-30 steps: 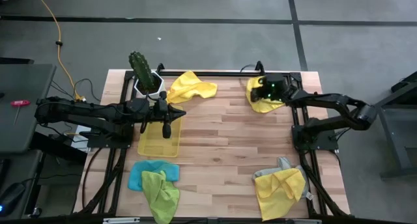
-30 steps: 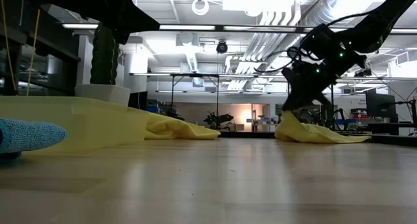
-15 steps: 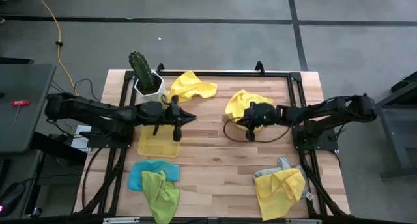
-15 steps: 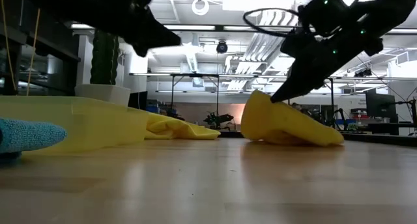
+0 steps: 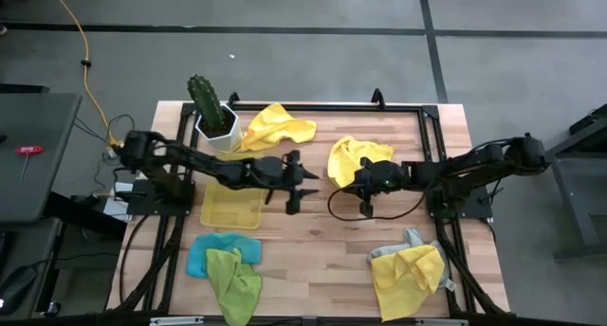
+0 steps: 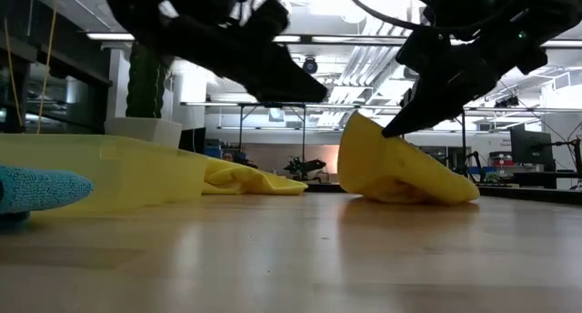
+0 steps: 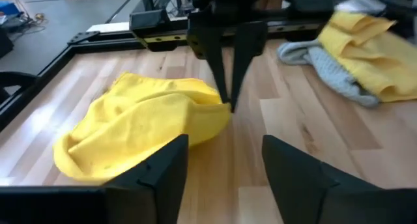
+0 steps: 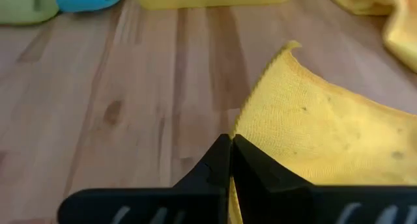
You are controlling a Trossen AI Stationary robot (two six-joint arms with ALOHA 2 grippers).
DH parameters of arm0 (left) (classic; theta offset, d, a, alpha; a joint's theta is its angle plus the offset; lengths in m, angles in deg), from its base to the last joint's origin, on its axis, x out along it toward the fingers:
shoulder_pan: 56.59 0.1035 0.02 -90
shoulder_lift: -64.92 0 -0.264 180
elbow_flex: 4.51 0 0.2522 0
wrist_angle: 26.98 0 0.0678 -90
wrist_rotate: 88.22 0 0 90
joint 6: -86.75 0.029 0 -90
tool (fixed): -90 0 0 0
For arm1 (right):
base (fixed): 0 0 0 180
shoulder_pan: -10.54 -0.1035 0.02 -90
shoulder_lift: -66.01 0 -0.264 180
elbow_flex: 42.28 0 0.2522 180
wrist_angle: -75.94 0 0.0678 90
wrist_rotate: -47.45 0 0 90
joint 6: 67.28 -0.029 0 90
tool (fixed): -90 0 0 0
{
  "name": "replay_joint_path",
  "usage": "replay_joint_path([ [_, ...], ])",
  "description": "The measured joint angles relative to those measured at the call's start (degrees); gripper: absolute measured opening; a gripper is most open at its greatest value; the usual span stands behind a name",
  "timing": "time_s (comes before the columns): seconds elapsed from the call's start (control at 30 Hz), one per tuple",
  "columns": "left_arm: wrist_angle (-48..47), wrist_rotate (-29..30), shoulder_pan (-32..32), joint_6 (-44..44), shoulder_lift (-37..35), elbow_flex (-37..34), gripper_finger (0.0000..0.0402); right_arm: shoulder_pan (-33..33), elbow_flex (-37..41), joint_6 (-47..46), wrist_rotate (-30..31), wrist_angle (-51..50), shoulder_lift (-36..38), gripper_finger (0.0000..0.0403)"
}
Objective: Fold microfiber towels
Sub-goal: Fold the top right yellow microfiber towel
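A slatted wooden tabletop (image 5: 313, 222) stands on a grey floor, with a workshop hall behind. Count: six towels, one tray (image 5: 230, 208), one potted cactus (image 5: 205, 103), two arms. Three loose yellow towels: one at the far edge (image 5: 277, 125), one mid-table (image 5: 351, 157), one at the near right corner (image 5: 410, 274) lying on a knitted grey towel (image 5: 410, 239). At the near left, a lime towel (image 5: 233, 279) lies over a blue towel (image 5: 211, 250). The right tool (image 5: 366, 191) is closed, its tips pinching an edge of the mid-table towel, which rises from the wood in a soft peaked mound. The left tool (image 5: 302, 182), fingers apart and empty, hangs just left of that towel, not touching it. The tray is rigid, translucent yellow, rectangular; the towels are soft, finely napped cloth.
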Motion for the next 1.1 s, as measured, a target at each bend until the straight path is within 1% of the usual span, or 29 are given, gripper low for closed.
replay_joint_path([
  [0.1, 0.03, 0.16, 0.0, 1.09, 3.25, 2.44, 0.021, -1.23, 0.0, 1.36, -0.11, 0.75, -1.97, 0.0],
  [0.23, -0.04, 0.22, 0.0, 2.85, 5.89, 3.65, 0.0225, -2.44, 0.0, 2.35, -0.11, 4.12, -6.04, 0.0],
  [0.37, -0.45, -0.97, 0.0, 2.99, 7.43, 3.63, 0.023, -2.85, -0.11, 2.68, -0.82, 7.67, -9.64, 0.0],
  [0.47, -0.49, -1.23, 0.0, 3.22, 8.24, 3.63, 0.0229, -2.85, -1.3, 3.74, -2.55, 7.71, -11.63, 0.0],
  [0.57, -0.98, -3.86, 0.0, 4.19, 8.45, 3.61, 0.023, -2.85, -2.93, 4.31, -3.61, 7.7, -13.37, 0.0],
  [0.73, -1.49, -7.21, -0.11, 5.04, 8.45, 3.61, 0.023, -2.85, -4.96, 7.26, -4.28, 7.65, -14.74, 0.0],
  [0.93, -4.97, -7.39, -0.15, 6.35, 8.45, 3.61, 0.023, -2.85, -5.75, 7.42, -4.44, 7.21, -14.76, 0.0],
  [1.1, -4.58, -7.35, -0.15, 6.46, 8.45, 3.61, 0.0225, -2.85, -5.75, 7.44, -4.48, 7.08, -14.76, 0.0],
])
